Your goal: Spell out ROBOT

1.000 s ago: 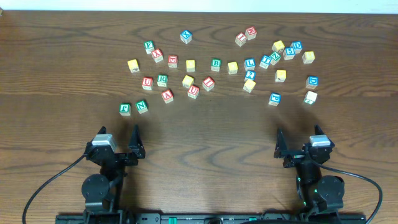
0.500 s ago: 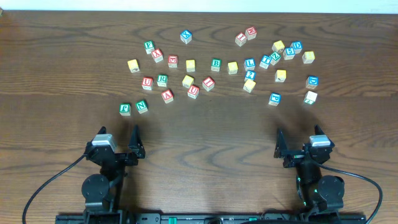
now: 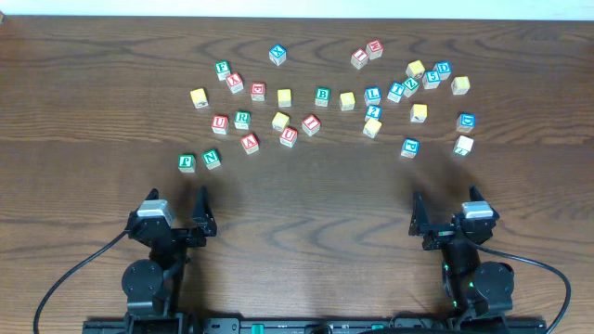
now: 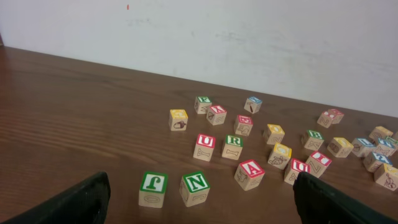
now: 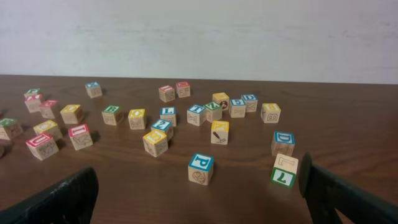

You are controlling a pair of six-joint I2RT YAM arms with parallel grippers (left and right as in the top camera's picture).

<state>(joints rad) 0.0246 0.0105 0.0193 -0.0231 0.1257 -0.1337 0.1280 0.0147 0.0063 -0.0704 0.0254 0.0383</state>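
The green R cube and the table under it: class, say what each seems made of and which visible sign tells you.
Green R cube: seemingly pale wood, matt, green paint on top; its sides are bare tan with dark drawings. Table: dark brown wood or wood-look laminate; wavy grain lines, slight sheen; which one is unclear.

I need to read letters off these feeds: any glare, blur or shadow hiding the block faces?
Overhead: even light and no harsh glare on the table, with short soft shadows, but the letters are tiny. Left wrist: the green N block is crisp and the far blocks are softer. Right wrist: slightly hazy; the nearest blue-framed block is legible and the back row is blurred.
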